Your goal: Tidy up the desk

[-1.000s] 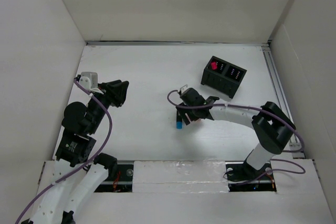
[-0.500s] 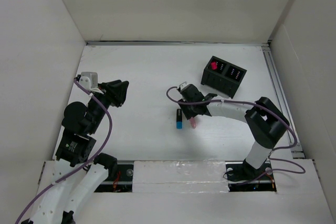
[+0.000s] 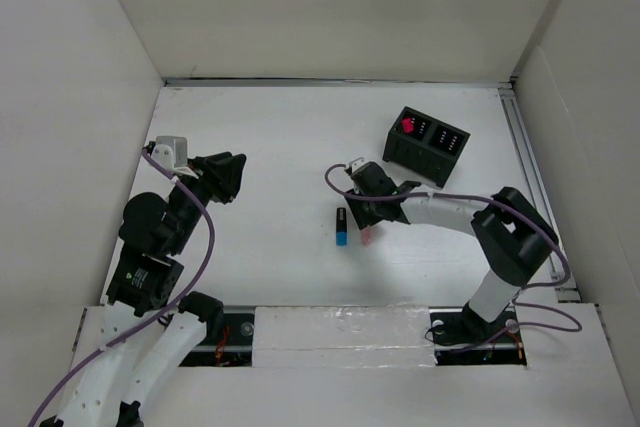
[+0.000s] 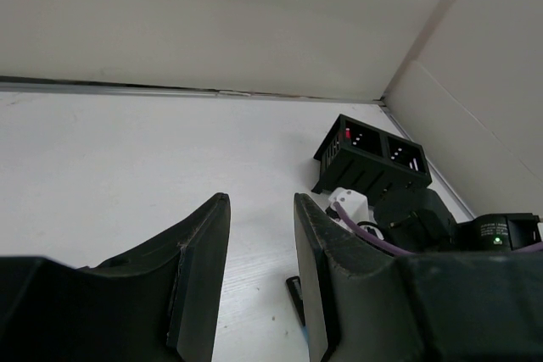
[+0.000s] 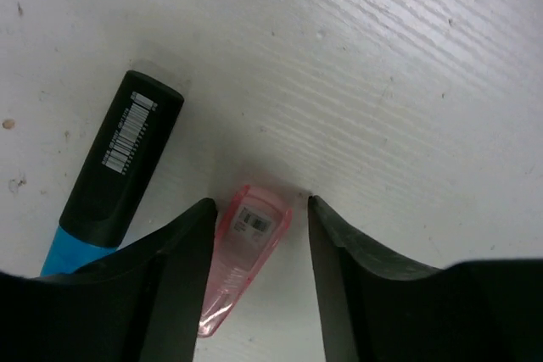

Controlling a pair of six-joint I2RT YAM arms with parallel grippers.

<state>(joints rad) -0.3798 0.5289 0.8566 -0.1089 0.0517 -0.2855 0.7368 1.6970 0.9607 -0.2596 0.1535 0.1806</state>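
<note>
On the white desk [image 3: 280, 137] lie a small translucent pink clip-like piece [image 3: 366, 235] and a black marker with a blue cap [image 3: 341, 226], side by side. My right gripper [image 3: 367, 225] is low over the pink piece. In the right wrist view the pink piece [image 5: 246, 243] lies between the open jaws of the gripper [image 5: 259, 205]. One finger touches it and the other stands a little apart. The marker [image 5: 119, 180] is just outside that finger. My left gripper [image 3: 238, 169] hovers at the left, open and empty [image 4: 261, 201].
A black compartmented organizer [image 3: 426, 145] with a red item in one slot stands at the back right, also in the left wrist view [image 4: 373, 158]. White wall panels enclose the desk on three sides. A metal rail [image 3: 530, 167] runs along the right edge.
The right gripper's jaws have narrowed around the pink piece, and the wrist has shifted slightly right off the marker. The left arm has not moved.
</note>
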